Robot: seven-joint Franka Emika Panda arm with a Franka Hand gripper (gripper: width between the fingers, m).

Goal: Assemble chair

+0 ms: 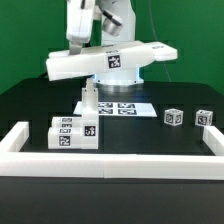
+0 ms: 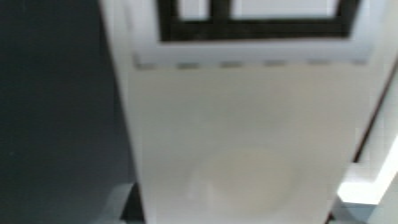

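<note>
The arm is reaching down from the top of the exterior view. Its gripper is pinching the seat panel and holding it in the air, clear of the black table. The fingers are mostly hidden against the panel's back edge, so the hold is showing mainly in the panel hanging unsupported under the wrist. The gripper is gripping near the panel's end toward the exterior view's left, and most of the flat white slab is stretching away to the exterior view's right. A fiducial tag is facing the camera on the panel's front edge.

In the wrist view the seat panel is filling nearly the whole picture as a pale, blurred surface. Its black-framed tag is sitting at one end, and a strip of dark table is showing alongside.

Below the raised panel, the marker board is lying flat on the table. A short white post is standing upright at the board's corner toward the exterior view's left. Just in front of it, a cluster of tagged bars is resting together. Two small tagged blocks are sitting well apart from them, toward the exterior view's right. White border rails are framing the work area.
</note>
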